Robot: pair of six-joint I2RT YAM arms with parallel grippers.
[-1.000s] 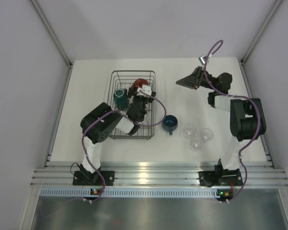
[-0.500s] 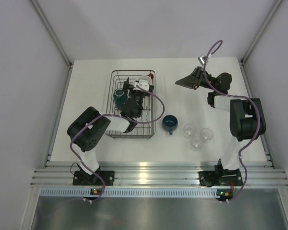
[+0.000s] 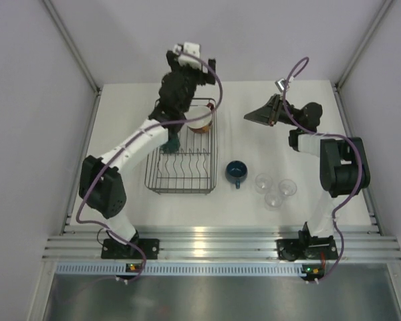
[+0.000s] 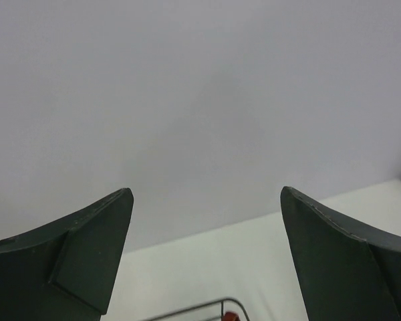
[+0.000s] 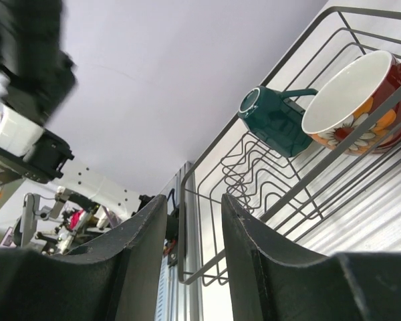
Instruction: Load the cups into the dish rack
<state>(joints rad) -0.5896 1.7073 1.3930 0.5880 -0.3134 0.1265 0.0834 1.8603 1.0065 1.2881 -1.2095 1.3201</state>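
My left pincer (image 4: 204, 200) hangs released, jaws wide and bare, at the overhead view's upper middle, above the far end of the dish rack (image 3: 151, 175). That end holds the teal mug (image 5: 277, 124) and the red patterned cup (image 3: 200, 121). Right of the rack stand the dark-blue cup (image 3: 236, 171) and three clear glasses (image 3: 275, 188). At upper right my right pincer (image 5: 194, 200) is parted, grasping nothing.

Left arm (image 3: 137, 139) overhangs far-left corner of dish rack (image 3: 180, 191).
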